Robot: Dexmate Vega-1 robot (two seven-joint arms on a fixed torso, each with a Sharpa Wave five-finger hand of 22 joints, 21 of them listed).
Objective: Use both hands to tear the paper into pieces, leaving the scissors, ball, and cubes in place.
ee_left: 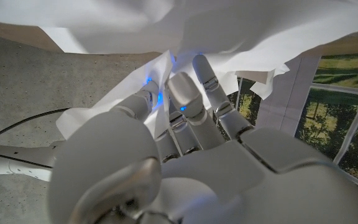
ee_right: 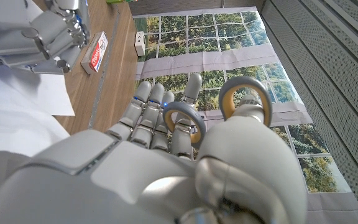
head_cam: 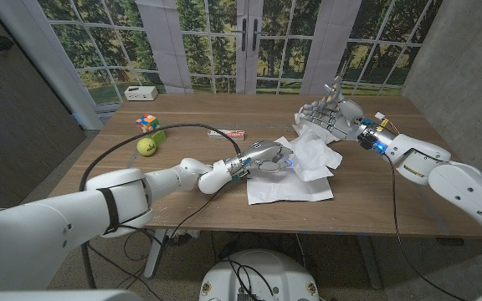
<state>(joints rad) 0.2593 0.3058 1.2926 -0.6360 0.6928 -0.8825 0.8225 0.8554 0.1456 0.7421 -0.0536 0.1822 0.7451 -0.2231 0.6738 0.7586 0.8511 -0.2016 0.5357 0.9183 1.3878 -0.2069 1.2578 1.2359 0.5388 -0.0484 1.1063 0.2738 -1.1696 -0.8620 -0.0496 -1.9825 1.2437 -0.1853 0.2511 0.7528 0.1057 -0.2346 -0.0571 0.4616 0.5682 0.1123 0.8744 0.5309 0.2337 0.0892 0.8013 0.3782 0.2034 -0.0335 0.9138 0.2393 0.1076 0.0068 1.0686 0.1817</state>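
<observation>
White paper [head_cam: 301, 167] lay crumpled at frame centre of the head view on the wooden desk [head_cam: 224, 209], a flatter sheet part under it toward the lower edge. Left hand [head_cam: 266, 159] reached in from lower left, fingers [ee_left: 194, 93] pushed into the paper folds; pinch likely, not confirmed. Right hand [head_cam: 329, 113] hovered at upper right, fingers spread, holding the scissors by their handles, above the paper's far edge. Step judged: regrasp mid-cut; next needs the paper brought to the scissors, then a cut. Ball [head_cam: 147, 145] and cube [head_cam: 147, 123] sat close together at upper left. Small red-and-white box [ee_right: 96, 54] clearer in right wrist view.
</observation>
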